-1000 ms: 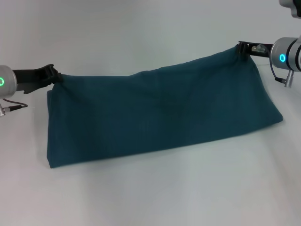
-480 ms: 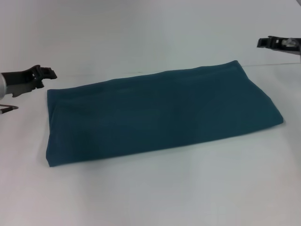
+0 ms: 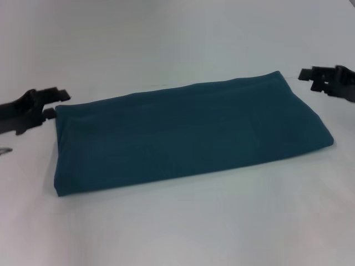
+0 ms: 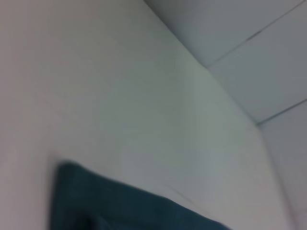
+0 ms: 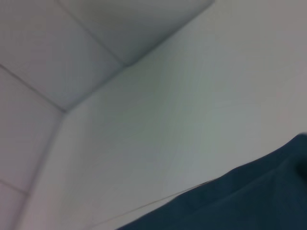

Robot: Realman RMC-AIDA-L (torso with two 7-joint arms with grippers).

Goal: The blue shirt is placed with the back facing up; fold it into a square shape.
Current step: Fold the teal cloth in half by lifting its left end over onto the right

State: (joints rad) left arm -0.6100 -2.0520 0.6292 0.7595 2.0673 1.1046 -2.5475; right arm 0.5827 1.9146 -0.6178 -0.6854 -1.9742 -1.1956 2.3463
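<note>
A: Where is the blue shirt lying just now?

B: It is lying flat on the white table, folded into a long band that is running from the robot's left side, nearer the camera, across to the right and farther back. Only plain teal cloth is showing; no lettering, label or brand is facing up that I can read.

A: And the pincers?

B: The left gripper is hovering just beside the shirt's far left corner, with its two black fingers standing apart and nothing between them. The right gripper is sitting near the far right corner, a little clear of the cloth and holding nothing. Its fingertips are looking slightly parted, though the gap is hard to judge.

A: Are the wrist cameras adding anything?

B: The left wrist view is showing one corner of the shirt on the table, and the right wrist view is catching an edge of it. Neither is showing its own fingers.

A: What is differing from a second ago?

B: Then both grippers were pinching the far corners and lifting that edge off the table. Now the cloth is lying down flat, both grippers are off it, and they are sitting closer to the corners than half a second ago.
</note>
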